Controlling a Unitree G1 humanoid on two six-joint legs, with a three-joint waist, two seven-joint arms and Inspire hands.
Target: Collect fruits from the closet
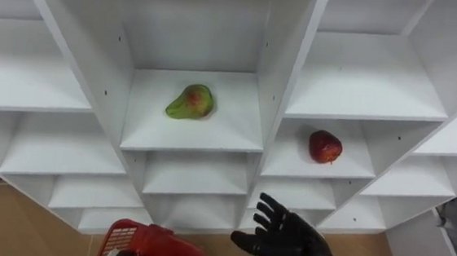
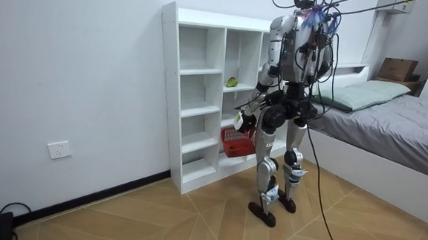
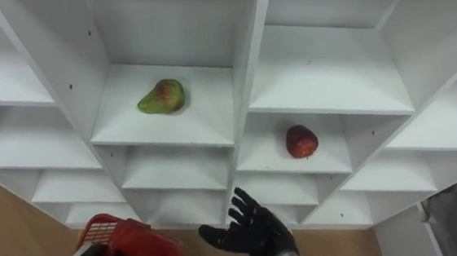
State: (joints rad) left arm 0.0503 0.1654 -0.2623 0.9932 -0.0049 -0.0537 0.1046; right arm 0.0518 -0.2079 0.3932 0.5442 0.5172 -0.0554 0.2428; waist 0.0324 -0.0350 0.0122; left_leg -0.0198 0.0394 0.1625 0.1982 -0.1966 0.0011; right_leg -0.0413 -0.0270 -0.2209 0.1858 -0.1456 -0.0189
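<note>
While the robot is standing facing the white closet, its right hand is hovering in front of the closet's lower shelves, fingers spread wide, holding nothing. A green pear is lying in the closet's middle column and a red apple in the column to the right. A red basket is hanging low before the closet at the left hand; its grip cannot be told.

I stand facing the white closet, a green fruit on a middle shelf, a red basket low by my legs, a bed at the room view's right
</note>
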